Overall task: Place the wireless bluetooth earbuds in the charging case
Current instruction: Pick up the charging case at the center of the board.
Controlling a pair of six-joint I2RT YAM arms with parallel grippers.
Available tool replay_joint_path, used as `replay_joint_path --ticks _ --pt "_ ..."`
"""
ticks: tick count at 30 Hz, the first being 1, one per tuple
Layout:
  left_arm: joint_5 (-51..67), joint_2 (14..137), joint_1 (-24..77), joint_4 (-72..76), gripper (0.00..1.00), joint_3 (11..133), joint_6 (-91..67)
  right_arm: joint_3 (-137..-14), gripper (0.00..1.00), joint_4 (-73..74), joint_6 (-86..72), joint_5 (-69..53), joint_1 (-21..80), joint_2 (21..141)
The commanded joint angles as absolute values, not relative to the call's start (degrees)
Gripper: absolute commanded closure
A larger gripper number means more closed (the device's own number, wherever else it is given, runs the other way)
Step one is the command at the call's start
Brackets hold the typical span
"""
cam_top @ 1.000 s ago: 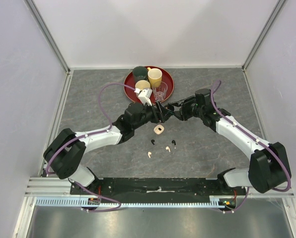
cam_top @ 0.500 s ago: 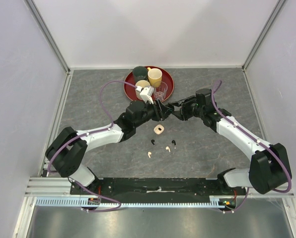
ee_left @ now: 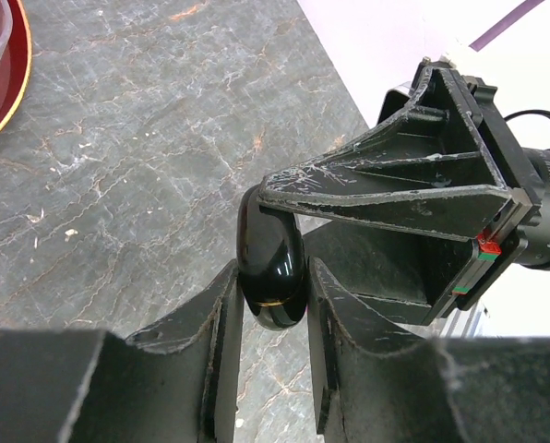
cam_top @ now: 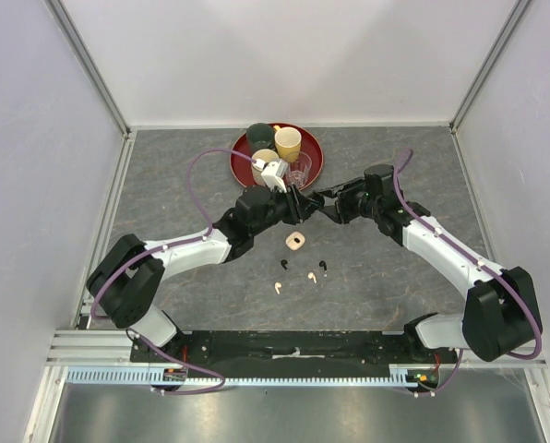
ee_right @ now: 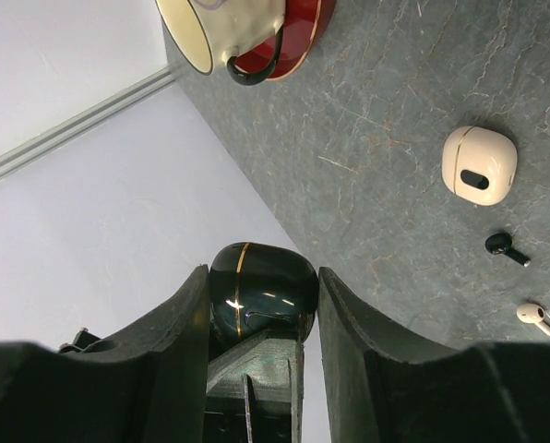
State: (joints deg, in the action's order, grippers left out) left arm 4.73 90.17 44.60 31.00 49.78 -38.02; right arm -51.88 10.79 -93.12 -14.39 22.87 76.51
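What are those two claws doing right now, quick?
Left gripper: closed on the black charging case.
Right gripper: closed on the same case.

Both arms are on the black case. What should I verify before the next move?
1. Left end effector shut on the black case: ok.
2. Right end effector gripping the same case: ok.
3. Case open for loading: not ok, its gold seam looks closed.
4. Black earbuds and white earbuds loose on the table, nothing covering them: ok.
5. Cream case lying apart from both arms: ok.
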Motion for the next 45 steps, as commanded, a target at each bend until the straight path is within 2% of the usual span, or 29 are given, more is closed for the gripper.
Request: replay_joint_path --ticks 1,2,7,9,10,12,13,20,24,28,33,36,42,45 --pt "4.74 90.09 45.0 31.12 0.95 52.91 -33.58 -52.64 0.84 10.28 -91.85 -16.08 23.12 75.32" --pt "4.83 90.0 45.0 30.94 0.98 52.91 -33.23 -52.91 0.8 10.28 -90.89 -16.52 23.2 75.41" --pt "4.84 87.9 44.91 30.15 0.98 51.95 -29.8 -57.38 0.52 10.72 -78.15 -19.07 23.12 77.17" --pt "4.57 86.75 44.91 29.88 0.98 51.16 -27.7 -58.35 0.45 11.16 -74.81 -20.29 23.12 77.52" --pt "4.66 85.53 44.65 29.45 0.98 51.07 -26.99 -58.79 0.36 11.08 -72.27 -20.56 23.12 77.52" --pt "4.66 84.38 44.65 28.74 0.98 50.89 -24.71 -58.89 0.26 11.16 -69.88 -21.0 23.12 77.35" --pt "4.75 83.33 44.65 27.96 0.98 50.98 -23.91 -58.8 0.03 11.16 -68.13 -21.01 23.12 77.17" --pt "5.88 79.9 43.68 24.18 0.98 51.24 -18.47 -57.83 0.02 11.16 -63.65 -20.04 23.12 74.62" --pt "10.89 76.74 41.84 19.61 0.98 51.24 -15.65 -59.93 0.02 10.99 -57.41 -19.51 22.68 73.22" --pt "20.36 71.9 36.84 18.02 0.98 49.93 -15.2 -61.61 0.04 8.97 -50.81 -24.16 22.5 73.83" --pt "32.75 68.21 31.56 17.58 0.98 49.31 -16.17 -61.61 0.06 3.27 -46.76 -36.87 22.59 74.27" --pt "36.2 68.03 31.11 17.05 0.98 49.48 -15.56 -61.96 0.04 0.35 -48.77 -39.29 22.5 73.74" --pt "37.97 68.03 31.11 17.4 0.98 48.43 -13.01 -61.53 0.02 -10.09 -68.18 -42.63 22.33 73.57" --pt "38.05 67.68 31.11 18.1 0.98 48.34 -12.39 -61.87 0.02 -6.35 -72.5 -43.67 22.24 74.26"
